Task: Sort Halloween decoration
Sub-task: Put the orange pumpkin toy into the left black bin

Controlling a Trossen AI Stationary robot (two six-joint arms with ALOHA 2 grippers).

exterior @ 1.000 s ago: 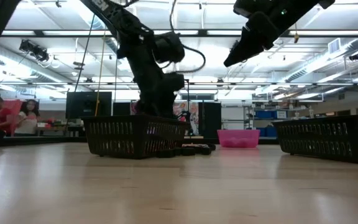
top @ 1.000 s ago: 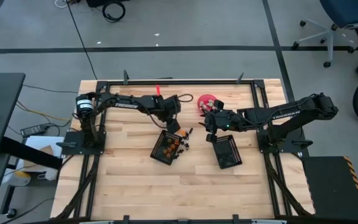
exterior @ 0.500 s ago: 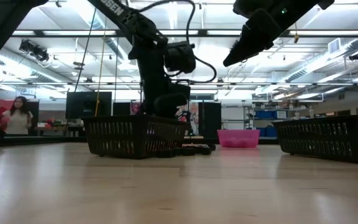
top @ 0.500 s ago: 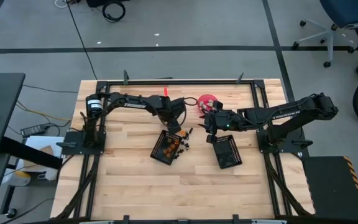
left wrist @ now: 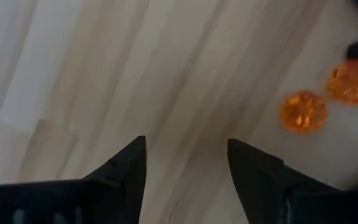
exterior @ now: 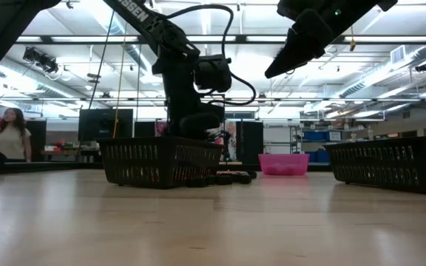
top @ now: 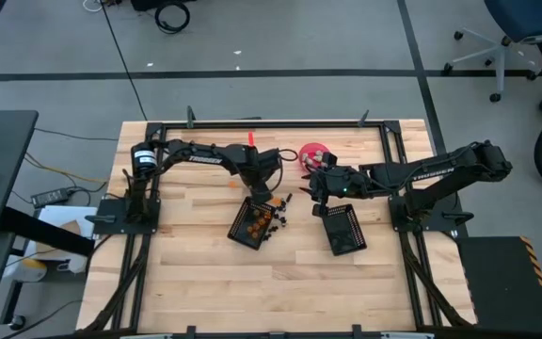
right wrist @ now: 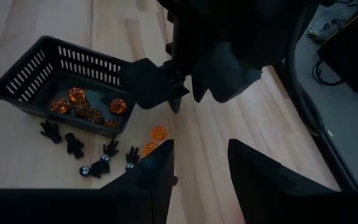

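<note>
High view: we see left gripper [top: 267, 185] low beside the orange-filled basket [top: 255, 222].
Left wrist view: fingers spread and empty; two orange pieces [left wrist: 303, 112] lie ahead.
Right wrist view: right gripper [right wrist: 197, 158] open, waiting over black pieces [right wrist: 74, 144].

— Where is the left arm?
— It reaches from the left side across the back of the table. Its elbow is bent and its wrist points down. The left gripper [top: 265, 191] hangs low, close over the wood.
— Are its fingers [left wrist: 127, 167] apart?
— Yes. There is a gap between them, with nothing in it.
— And the right arm?
— It stretches in from the right side, long and nearly flat, toward the middle. The right gripper [top: 314, 189] is up high, well above the table, tilted down.
— Are its fingers [right wrist: 155, 167] apart too?
— Yes, partly, holding nothing. The two grippers are near each other but not touching.
</note>
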